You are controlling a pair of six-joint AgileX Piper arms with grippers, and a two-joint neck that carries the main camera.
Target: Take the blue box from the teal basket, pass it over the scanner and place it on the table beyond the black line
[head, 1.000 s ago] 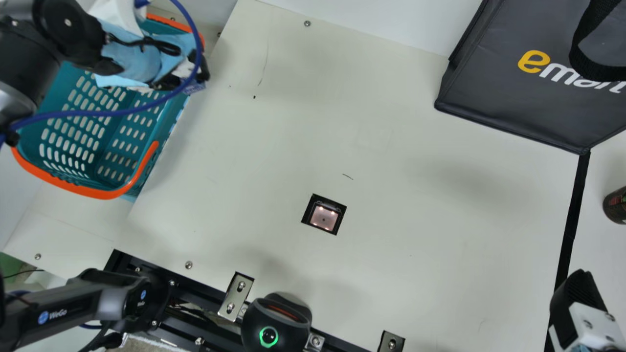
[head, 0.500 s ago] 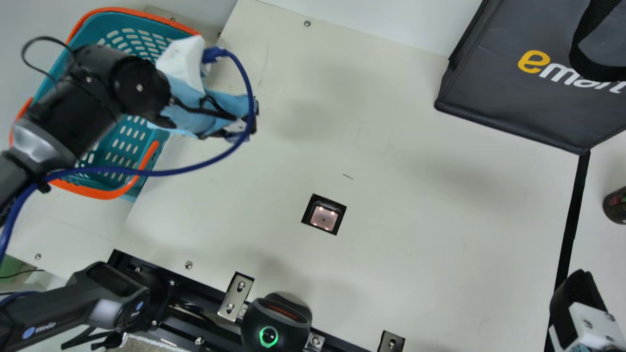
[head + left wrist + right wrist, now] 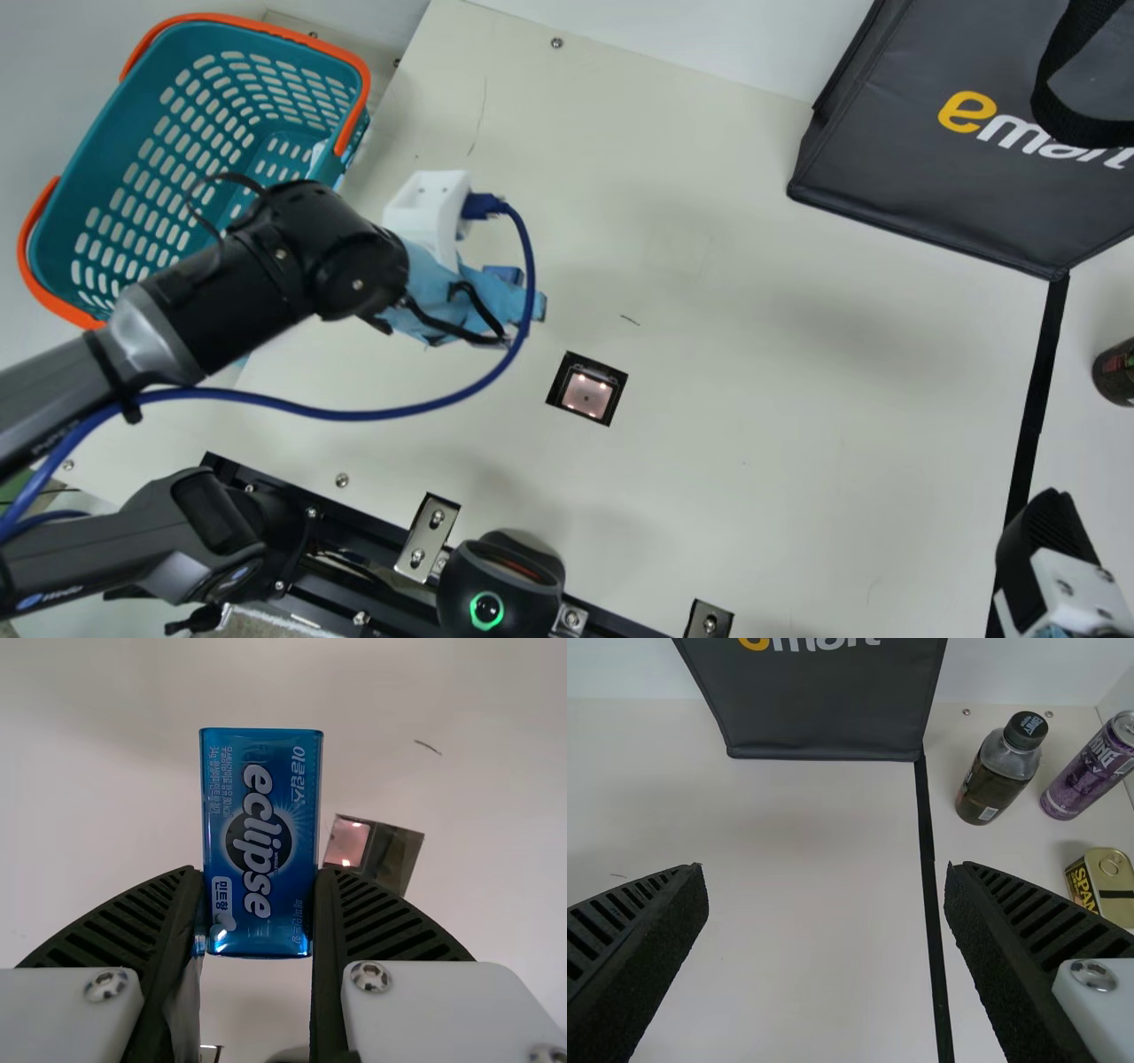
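Tbl under box (in L gripper).

High main, close left wrist, shared scanner

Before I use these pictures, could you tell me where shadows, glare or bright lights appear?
Main view: soft-edged shadows on the table, small bright lights in the scanner; left wrist view: a white glint near the lower edge of the blue box; right wrist view: a faint shadow beside the yellow tin.
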